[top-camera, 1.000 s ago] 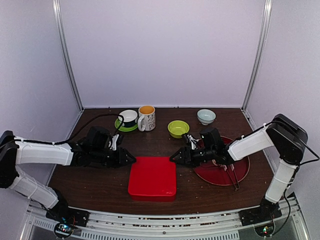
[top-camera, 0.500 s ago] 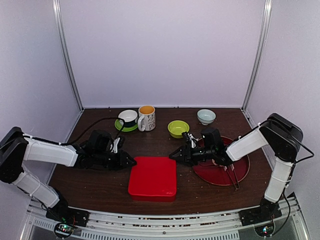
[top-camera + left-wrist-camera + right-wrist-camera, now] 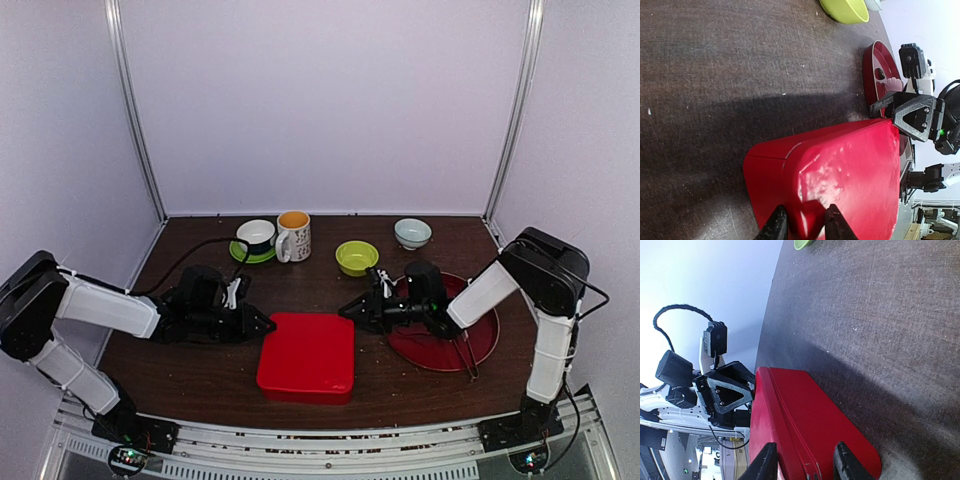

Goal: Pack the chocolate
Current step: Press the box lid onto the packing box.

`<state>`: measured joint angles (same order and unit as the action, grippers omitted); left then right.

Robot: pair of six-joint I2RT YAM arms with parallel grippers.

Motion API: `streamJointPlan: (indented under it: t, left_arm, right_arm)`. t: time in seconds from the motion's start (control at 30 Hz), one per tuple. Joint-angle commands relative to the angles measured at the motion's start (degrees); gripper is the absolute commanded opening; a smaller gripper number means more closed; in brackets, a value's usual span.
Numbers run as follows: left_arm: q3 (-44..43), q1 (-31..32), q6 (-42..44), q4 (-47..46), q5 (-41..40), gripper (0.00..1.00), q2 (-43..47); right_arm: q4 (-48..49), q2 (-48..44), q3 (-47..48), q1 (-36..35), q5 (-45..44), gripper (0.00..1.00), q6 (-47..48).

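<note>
The left gripper has narrowed its jaws onto the far left corner of the box. One finger lies against the side wall and the other over the lid, with red rim filling the space between them, so it looks clamped on. The right gripper has also been closing. Its fingers still stand visibly apart astride the far right corner, with the lid seam running between them, and they do not seem to be bearing on it yet.

The left arm has sunk lower and both arms have eased in toward the box over the last second, while the box itself has not moved and its lid stays shut. I take this as both grippers taking hold to raise the lid, so packing has not begun.

To the right of the box, behind the right arm, lies the plate. The chocolate is on it. One dark piece shows in the left wrist view, and the other pieces are too small or too hidden to make out. Tongs rest on the plate's near right side. Nothing is in the box's way. The lid has to come off before any piece can go in.
</note>
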<state>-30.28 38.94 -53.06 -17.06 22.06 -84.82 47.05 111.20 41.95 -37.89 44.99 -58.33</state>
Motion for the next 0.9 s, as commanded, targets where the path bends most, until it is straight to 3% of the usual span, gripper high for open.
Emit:
streamJointPlan:
  t: [0.0,0.73,0.87]
  left_arm:
    - [0.2,-0.1,0.7,-1.8,0.6,0.27,-2.0]
    - [-2.0,-0.1,1.1,-4.5,2.5,0.26,-7.9]
    - [-2.5,-0.1,1.4,-4.4,2.6,0.26,-8.2]
  right_arm:
    - [4.6,2.0,-1.4,0.2,0.5,0.37,-3.2]
    - [12.4,6.1,-5.4,0.1,1.9,0.13,-7.9]
    - [16.0,5.7,-7.6,0.1,1.9,0.16,-9.8]
